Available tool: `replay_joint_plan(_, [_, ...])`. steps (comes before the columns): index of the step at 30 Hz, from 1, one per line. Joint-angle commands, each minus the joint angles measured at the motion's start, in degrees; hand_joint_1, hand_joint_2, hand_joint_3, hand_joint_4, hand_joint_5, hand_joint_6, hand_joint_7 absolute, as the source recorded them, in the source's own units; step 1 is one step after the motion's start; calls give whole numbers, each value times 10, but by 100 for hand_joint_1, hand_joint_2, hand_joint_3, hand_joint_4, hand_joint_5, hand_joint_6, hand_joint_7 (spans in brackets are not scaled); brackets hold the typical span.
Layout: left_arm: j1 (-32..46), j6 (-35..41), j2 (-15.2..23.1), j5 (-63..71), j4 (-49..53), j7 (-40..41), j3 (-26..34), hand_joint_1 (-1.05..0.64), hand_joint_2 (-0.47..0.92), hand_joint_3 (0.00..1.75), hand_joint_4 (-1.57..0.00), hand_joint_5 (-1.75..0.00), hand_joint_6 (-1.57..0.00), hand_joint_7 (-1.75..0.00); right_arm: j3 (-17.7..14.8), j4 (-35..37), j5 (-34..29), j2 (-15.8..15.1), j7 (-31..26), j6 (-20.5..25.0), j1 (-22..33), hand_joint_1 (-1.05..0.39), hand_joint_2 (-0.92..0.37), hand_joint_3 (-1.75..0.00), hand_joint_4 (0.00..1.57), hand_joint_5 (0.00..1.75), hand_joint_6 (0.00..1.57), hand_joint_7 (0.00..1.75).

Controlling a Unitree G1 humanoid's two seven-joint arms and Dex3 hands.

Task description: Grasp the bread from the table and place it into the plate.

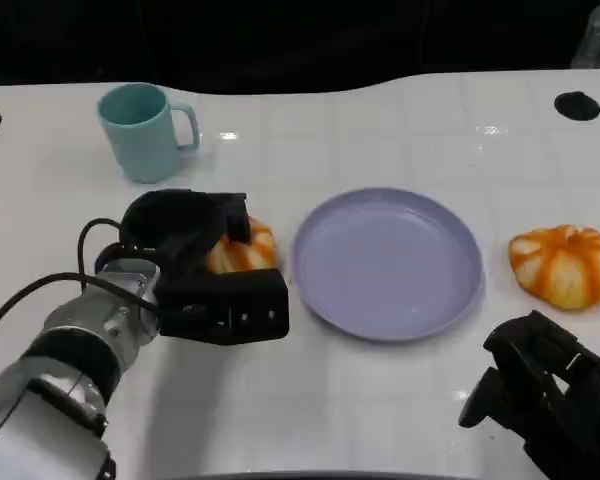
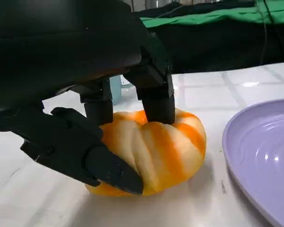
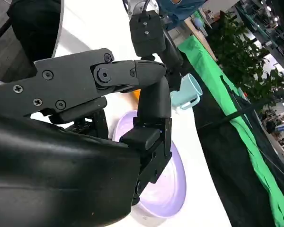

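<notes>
My left hand (image 1: 195, 262) has its fingers clamped around the bread (image 2: 154, 151); the plate (image 1: 388, 262) lies just beside it, toward the table's right edge.

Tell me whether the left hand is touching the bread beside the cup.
Touching. The left wrist view shows the left hand's fingers pressed onto the bread from above and the side.
</notes>
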Motion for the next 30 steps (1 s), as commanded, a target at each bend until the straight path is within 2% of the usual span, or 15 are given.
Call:
replay_joint_plan(1, [1,-7,15,-14,-4,30,15,-17,89,29,-86,-175,-61,-175,-8,5,9,-5,4,-2,-2,-53,-92,-18,58,174,55,145])
replay_joint_plan(5, [-4,-10,16,-21,-9,37,27,-16,88,31,-86,-175,-61,-175,-10,6,11,-4,3,-2,-4,-53,-92,-17,58,174,56,144])
replay_joint_plan(7, [-11,-17,18,-34,-18,41,41,-10,66,74,-85,-175,-58,-175,-10,8,12,-3,1,-1,-5,-53,-92,-18,58,174,56,144])
replay_joint_plan(9, [-16,-25,20,-45,-24,38,52,-10,57,92,-85,-175,-59,-175,-9,8,10,-3,-1,-1,-6,-53,-92,-19,58,174,56,144])
replay_joint_plan(10, [-20,-28,21,-46,-27,37,54,-11,57,95,-85,-175,-59,-175,-9,8,10,-3,-1,-1,-6,-52,-92,-19,58,174,56,144])
replay_joint_plan(15, [-35,-39,24,-41,-40,41,49,-12,55,95,-85,-175,-60,-175,-7,9,7,-4,1,-4,-6,-52,-92,-20,58,174,55,145])
replay_joint_plan(20, [-50,-55,21,-64,-49,-19,62,-18,58,90,-85,-175,-61,-175,-6,8,6,-4,-1,-3,-5,-53,-92,-19,58,175,55,145])
replay_joint_plan(24, [-68,-74,7,-78,-66,-67,64,-16,57,88,-84,-175,-62,-175,-5,9,6,-4,0,-3,-6,-53,-92,-19,58,175,56,145])
replay_joint_plan(26, [-75,-73,-2,-78,-68,-80,63,-13,52,93,-86,-175,-66,-175,-6,8,7,-4,-1,-2,-6,-54,-92,-18,58,174,56,144])
replay_joint_plan(28, [-84,-76,-12,-77,-68,-99,60,-17,48,107,-90,-175,-71,-175,-5,8,8,-3,0,-3,-5,-53,-92,-18,57,174,56,144])
replay_joint_plan(30, [-89,-84,-20,-77,-68,-107,60,-19,47,110,-92,-175,-73,-175,-5,7,9,-2,0,-2,-4,-52,-92,-18,57,175,56,144])
